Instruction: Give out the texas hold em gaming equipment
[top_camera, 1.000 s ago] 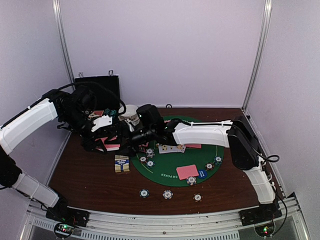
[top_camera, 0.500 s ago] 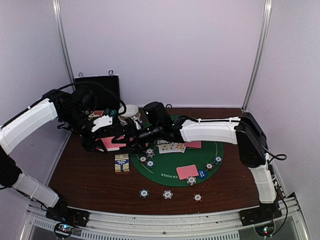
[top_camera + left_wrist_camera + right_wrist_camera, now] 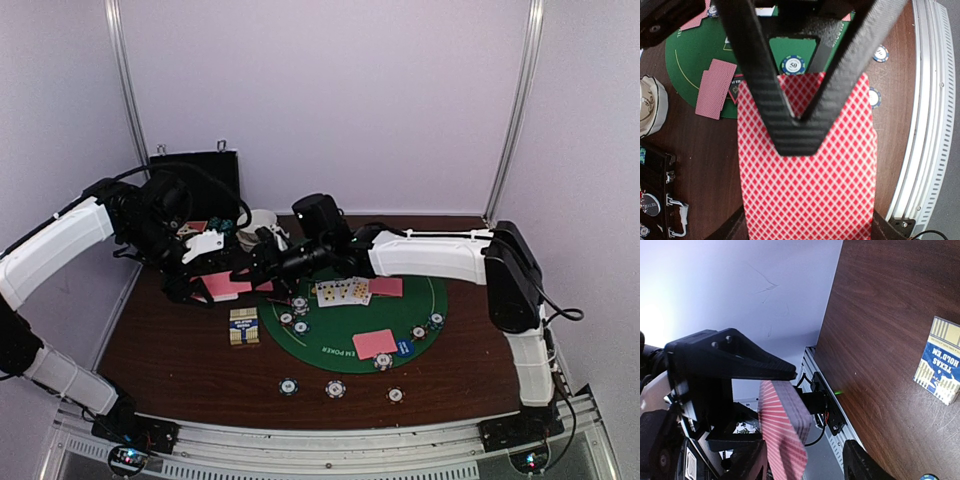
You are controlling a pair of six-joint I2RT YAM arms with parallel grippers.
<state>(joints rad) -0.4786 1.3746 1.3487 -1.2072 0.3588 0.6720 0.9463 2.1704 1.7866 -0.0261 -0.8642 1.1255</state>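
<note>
Clamping pink-backed cards [image 3: 805,200] in left fingers [image 3: 757,75]; holding right fingers [image 3: 860,466] apart; probably wanting a light edge pinch: slick, flimsy.

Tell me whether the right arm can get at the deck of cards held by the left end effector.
Probably yes. The right end effector sits at the deck of cards with its jaws open either side of the free edge; the left end effector grips another part, and nothing stands between.

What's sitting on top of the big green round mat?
On the green mat: a row of face-up cards, pink-backed cards, several striped chips and a blue button. The right arm covers its far edge, so anything there is hidden.
</note>
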